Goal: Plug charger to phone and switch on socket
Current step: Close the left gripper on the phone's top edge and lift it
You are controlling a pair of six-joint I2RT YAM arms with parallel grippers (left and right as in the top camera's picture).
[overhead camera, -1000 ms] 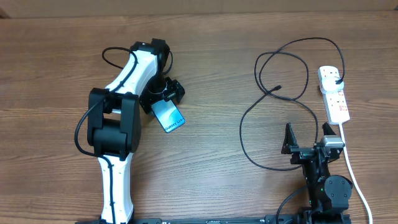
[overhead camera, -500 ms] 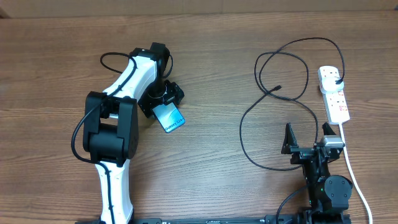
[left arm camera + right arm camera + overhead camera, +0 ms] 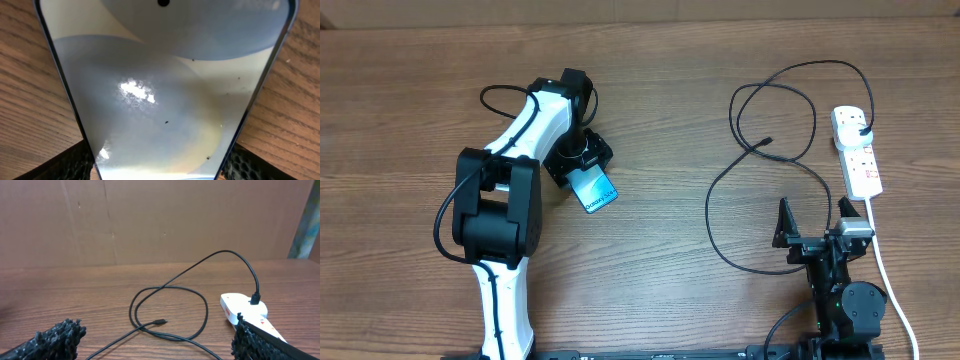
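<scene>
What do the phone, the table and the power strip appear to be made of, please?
Phone: glossy glass front, going by the bright glare patch on it; the thin dark edge could be metal or plastic. Table: wood or wood-look laminate, matte, with visible grain. Power strip: smooth white plastic, most likely, with red markings.

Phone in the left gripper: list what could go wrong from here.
1. The left gripper is only just closing on the phone's long sides, so it could pivot or slip.
2. The charger lies in crossing loops; pulling its connector tip toward the phone might snag them or tug the plug out of the socket.
</scene>
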